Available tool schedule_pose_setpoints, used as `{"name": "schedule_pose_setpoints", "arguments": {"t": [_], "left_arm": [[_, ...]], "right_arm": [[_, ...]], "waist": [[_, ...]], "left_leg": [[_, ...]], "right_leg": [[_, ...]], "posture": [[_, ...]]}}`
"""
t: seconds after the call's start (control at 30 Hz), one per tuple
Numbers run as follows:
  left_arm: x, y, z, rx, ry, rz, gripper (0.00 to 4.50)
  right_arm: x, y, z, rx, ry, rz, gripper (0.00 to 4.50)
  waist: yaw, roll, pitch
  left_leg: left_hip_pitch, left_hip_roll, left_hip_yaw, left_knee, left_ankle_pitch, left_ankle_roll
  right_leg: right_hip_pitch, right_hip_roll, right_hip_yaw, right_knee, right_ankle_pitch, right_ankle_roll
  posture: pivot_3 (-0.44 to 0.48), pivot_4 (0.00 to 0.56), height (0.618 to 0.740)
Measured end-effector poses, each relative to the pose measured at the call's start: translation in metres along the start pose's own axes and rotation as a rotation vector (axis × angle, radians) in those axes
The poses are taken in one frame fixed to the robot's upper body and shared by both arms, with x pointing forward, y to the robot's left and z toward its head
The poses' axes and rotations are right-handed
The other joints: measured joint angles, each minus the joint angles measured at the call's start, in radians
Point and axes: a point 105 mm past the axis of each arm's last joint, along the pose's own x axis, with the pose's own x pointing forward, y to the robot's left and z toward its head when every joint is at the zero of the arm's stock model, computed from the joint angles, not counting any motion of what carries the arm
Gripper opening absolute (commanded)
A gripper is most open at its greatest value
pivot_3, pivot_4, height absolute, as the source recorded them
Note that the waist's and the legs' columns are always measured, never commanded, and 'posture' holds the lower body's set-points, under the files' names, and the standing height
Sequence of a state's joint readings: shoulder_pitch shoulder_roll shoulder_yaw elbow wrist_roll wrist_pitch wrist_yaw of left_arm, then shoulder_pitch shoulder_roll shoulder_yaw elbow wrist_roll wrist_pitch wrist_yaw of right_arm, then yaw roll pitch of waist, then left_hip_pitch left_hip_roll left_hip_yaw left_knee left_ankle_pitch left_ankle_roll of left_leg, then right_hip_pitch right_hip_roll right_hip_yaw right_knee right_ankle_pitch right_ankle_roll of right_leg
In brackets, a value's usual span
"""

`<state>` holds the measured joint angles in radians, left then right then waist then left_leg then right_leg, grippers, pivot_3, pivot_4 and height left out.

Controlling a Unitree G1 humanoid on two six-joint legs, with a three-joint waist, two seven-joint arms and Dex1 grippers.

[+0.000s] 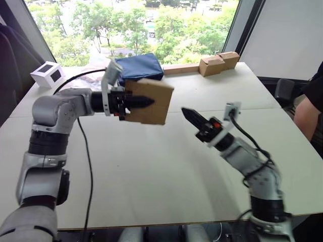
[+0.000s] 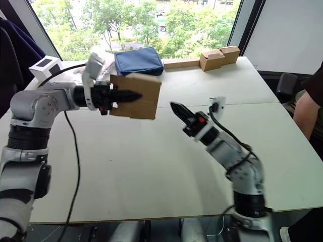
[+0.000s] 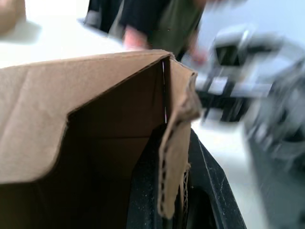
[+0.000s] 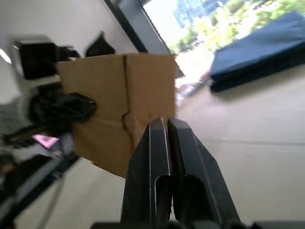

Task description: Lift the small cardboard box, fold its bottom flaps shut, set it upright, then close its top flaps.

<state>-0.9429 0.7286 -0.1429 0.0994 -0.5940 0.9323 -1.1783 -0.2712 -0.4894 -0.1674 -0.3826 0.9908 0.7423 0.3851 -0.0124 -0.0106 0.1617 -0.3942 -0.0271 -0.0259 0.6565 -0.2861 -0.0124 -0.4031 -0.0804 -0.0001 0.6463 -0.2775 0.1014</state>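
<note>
**Box in the air, free arm to its right**

The small cardboard box (image 1: 148,101) hangs above the table (image 1: 151,171), upper centre of frame, pinched by the left gripper (image 1: 143,102). The right gripper (image 1: 193,117), fingers pressed together, points at it from lower right, near but apart.

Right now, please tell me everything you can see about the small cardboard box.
The small cardboard box is plain brown corrugated cardboard with no print. It is held in the air above the white table, tilted, by the left pincer, whose black fingers clamp one wall, one finger outside and one inside. The left wrist view looks into its hollow, open inside. The right wrist view shows a seam running down one face. The right pincer, shut, points toward it without touching.
</note>
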Motion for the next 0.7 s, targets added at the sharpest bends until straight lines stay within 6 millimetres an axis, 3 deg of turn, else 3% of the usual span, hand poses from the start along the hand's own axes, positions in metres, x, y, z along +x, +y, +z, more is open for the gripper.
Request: {"name": "schedule_pose_setpoints", "arguments": {"t": [0.1, 0.17, 0.27, 0.37, 0.53, 0.7], "left_arm": [[0.001, -0.006, -0.012, 0.085, 0.228, -0.023, 0.00], [0.001, -0.010, -0.006, 0.183, 0.342, -0.038, 0.00], [0.011, -0.010, 0.001, 0.361, 0.536, -0.042, 0.00], [0.022, -0.010, -0.017, 0.435, 0.680, -0.097, 0.00], [0.042, -0.013, -0.046, 0.424, 0.819, -0.181, 0.00], [0.049, -0.013, -0.052, 0.404, 0.854, -0.176, 0.00]], "right_arm": [[-0.025, -0.010, -0.005, -0.231, 0.229, -0.032, 0.06], [-0.036, -0.010, -0.007, -0.334, 0.339, -0.020, 0.06], [-0.042, 0.004, -0.019, -0.469, 0.490, 0.070, 0.06], [-0.046, 0.013, -0.036, -0.547, 0.589, 0.122, 0.06], [-0.038, 0.015, -0.042, -0.656, 0.609, 0.085, 0.06], [-0.031, 0.024, -0.045, -0.682, 0.581, 0.067, 0.06]], "waist": [[-0.001, 0.000, 0.001], [-0.001, -0.001, 0.001], [0.000, -0.001, 0.001], [-0.001, -0.001, 0.001], [0.001, -0.002, 0.002], [0.002, -0.002, 0.002]], "left_leg": [[-0.001, 0.001, 0.000, -0.001, 0.000, 0.000], [0.000, 0.002, 0.000, -0.001, 0.000, 0.000], [0.000, 0.003, 0.000, 0.000, -0.001, 0.001], [-0.001, 0.004, 0.000, 0.001, -0.001, 0.002], [-0.008, 0.006, -0.002, 0.009, -0.002, 0.004], [-0.011, 0.005, -0.004, 0.009, -0.002, 0.004]], "right_leg": [[-0.001, 0.003, 0.000, -0.001, -0.001, 0.001], [0.000, 0.005, 0.000, -0.001, -0.002, 0.001], [0.000, 0.006, 0.000, -0.001, -0.002, 0.002], [0.000, 0.007, 0.000, -0.001, -0.002, 0.002], [-0.003, 0.009, 0.000, 0.000, -0.002, 0.002], [-0.004, 0.009, 0.000, 0.000, -0.002, 0.002]], "posture": [[0.000, 0.150, 0.740], [0.000, 0.150, 0.740], [0.000, 0.150, 0.740], [0.000, 0.150, 0.740], [0.000, 0.150, 0.740], [0.000, 0.150, 0.740]]}}
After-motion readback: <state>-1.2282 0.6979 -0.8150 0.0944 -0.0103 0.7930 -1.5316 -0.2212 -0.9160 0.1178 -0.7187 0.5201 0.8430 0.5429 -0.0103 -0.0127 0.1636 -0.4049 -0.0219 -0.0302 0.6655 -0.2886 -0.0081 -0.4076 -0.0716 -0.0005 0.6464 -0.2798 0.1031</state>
